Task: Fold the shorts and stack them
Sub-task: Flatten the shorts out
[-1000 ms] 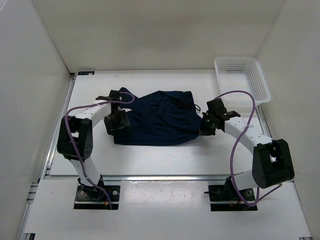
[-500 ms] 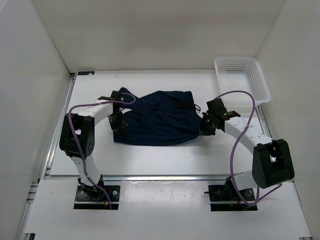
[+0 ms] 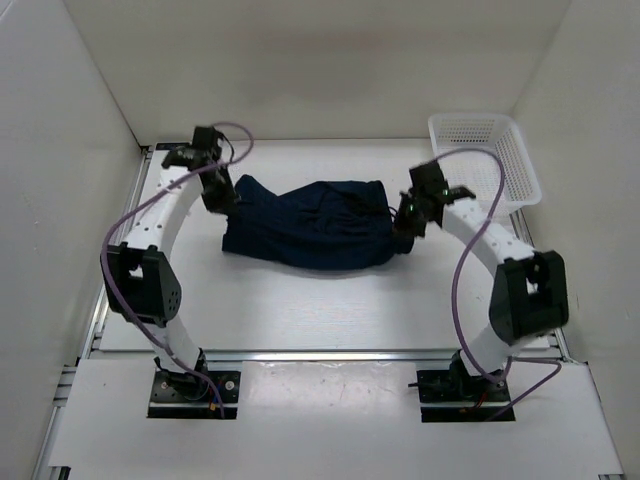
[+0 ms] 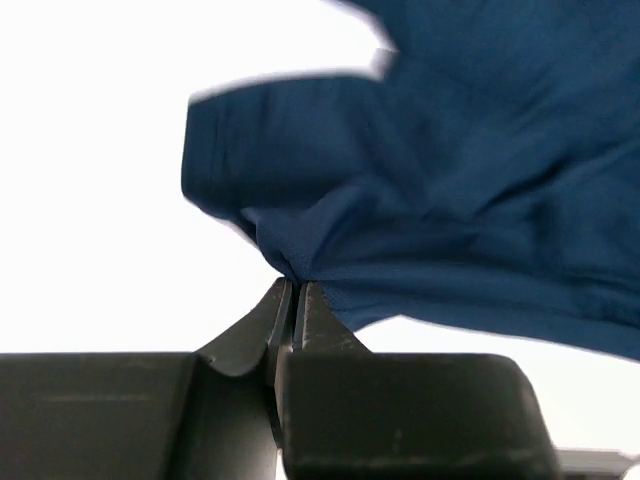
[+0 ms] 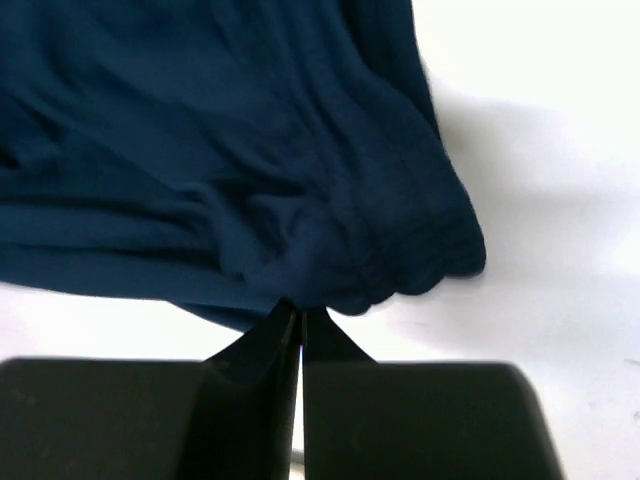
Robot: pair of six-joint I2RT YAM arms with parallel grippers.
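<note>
— Overhead view?
— Navy shorts (image 3: 305,225) stretch across the table (image 3: 300,300) between the left gripper (image 3: 222,195) and right gripper (image 3: 403,222).
— Left wrist view?
— Jaws pinched tight on a fabric corner.
— Right wrist view?
— Jaws clamped on a bunched edge.

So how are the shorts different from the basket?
The shorts are dark blue and floppy; the basket is white mesh. The shorts lie mid-table, pinched by the left gripper and right gripper; the basket sits in the far right corner, untouched. Both are on the table.
</note>
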